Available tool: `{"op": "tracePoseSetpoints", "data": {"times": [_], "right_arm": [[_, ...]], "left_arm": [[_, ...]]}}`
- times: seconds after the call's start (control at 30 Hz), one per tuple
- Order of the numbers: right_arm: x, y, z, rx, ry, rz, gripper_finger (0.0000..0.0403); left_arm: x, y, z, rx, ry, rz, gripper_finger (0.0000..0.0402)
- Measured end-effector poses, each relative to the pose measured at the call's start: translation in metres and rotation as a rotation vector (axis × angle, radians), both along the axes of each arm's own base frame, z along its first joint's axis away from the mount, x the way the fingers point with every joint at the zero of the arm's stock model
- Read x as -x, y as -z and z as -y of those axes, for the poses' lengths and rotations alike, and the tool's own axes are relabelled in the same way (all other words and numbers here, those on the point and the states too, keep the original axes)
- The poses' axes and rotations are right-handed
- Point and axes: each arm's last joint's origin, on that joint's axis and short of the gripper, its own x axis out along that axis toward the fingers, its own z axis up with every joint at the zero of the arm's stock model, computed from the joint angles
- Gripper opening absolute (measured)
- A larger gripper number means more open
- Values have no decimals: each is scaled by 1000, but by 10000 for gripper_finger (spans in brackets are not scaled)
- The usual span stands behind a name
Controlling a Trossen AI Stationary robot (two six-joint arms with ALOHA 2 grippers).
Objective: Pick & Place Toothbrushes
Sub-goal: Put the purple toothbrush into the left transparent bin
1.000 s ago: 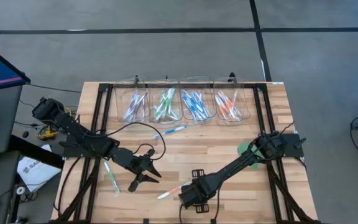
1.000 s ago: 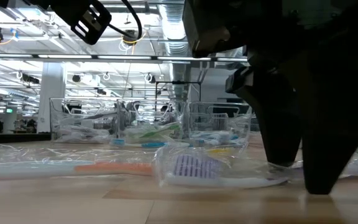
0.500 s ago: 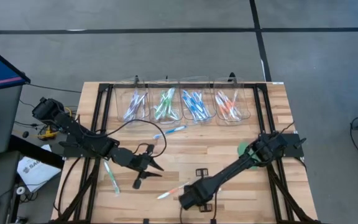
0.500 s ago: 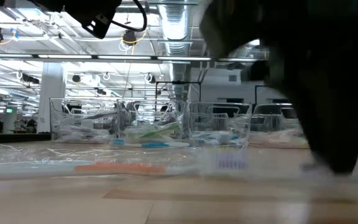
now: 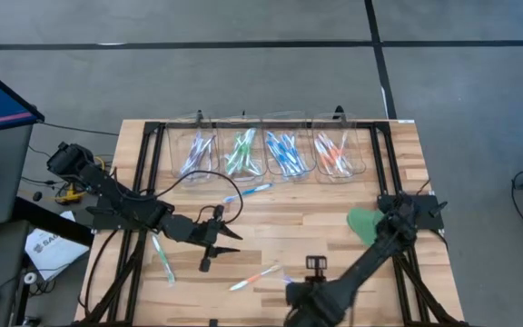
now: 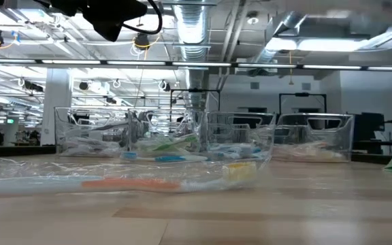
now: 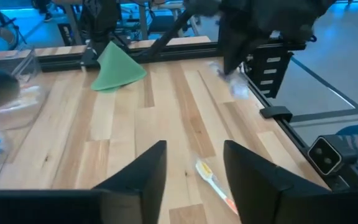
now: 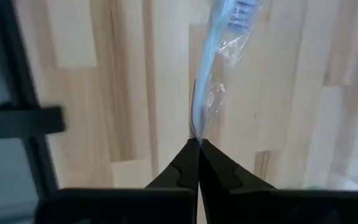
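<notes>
R hand clenched on tip of wrapped purple toothbrush, which sticks out ahead of it over table. L hand released, holding nothing; orange toothbrush lies just ahead betw its fingers.

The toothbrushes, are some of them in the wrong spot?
Yes. Most thin plastic toothbrushes sit sorted by colour in the clear plastic bins, but three lie loose on the wooden table: a blue one, a green one and an orange one. The right tool pinches a wrapped purple one.
</notes>
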Motion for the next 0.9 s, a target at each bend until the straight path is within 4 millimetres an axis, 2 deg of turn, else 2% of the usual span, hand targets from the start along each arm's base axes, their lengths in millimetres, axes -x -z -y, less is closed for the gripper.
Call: {"op": "tracePoseSetpoints", "data": {"times": [0.2,0.3,0.43,0.57,0.73,0.9], "right_arm": [[24,-15,-17,98,9,194,2],[40,-26,-29,182,-55,340,1],[60,-34,-44,339,-186,536,1],[75,-51,-45,430,-238,698,0],[97,-36,-38,517,-256,770,0],[113,-12,-19,516,-131,942,0]], "left_arm": [[-1,0,0,4,-4,4,212],[-3,0,1,10,-6,20,237],[-6,-2,2,4,-10,67,259],[-10,-4,3,11,12,120,272],[-20,4,9,-13,74,182,285],[-32,17,14,-43,114,248,302]]}}
